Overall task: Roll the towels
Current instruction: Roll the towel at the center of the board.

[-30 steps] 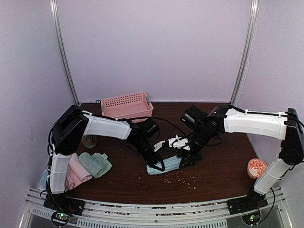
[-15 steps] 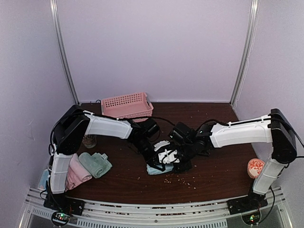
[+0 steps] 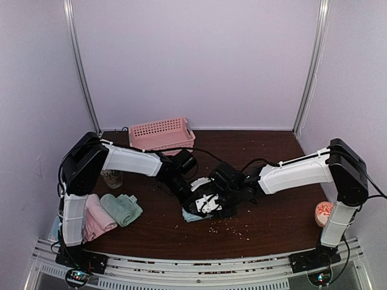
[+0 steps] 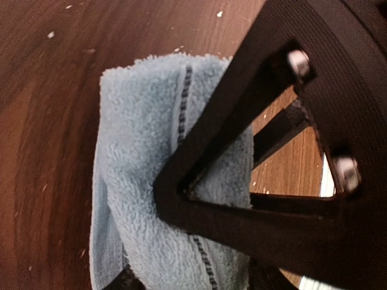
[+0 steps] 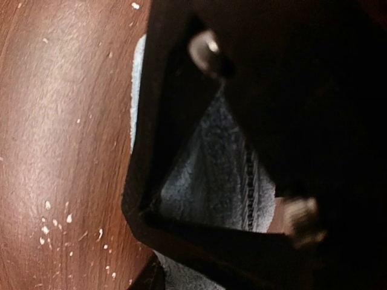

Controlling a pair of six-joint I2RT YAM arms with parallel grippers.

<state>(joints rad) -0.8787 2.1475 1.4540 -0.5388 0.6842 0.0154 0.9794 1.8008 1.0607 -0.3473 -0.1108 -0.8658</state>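
Item: light blue towel (image 3: 193, 214), bunched in a partial roll on the worktop (image 3: 272, 223), directly under the left end effector (image 3: 189, 204) and right end effector (image 3: 213, 207), which meet over it. Grip: we cannot tell whether either clamps the cloth or stands released. Handling: we judge one should pin the bundle while the other tucks the loose edge evenly, keeping the roll tight.

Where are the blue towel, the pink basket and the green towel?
blue towel (image 4: 133, 142), left wrist view, fuzzy middle beside the stitched stripe.
pink basket (image 3: 161, 130), top view, its perforated wall.
green towel (image 3: 121, 209), top view, middle of the bundle.
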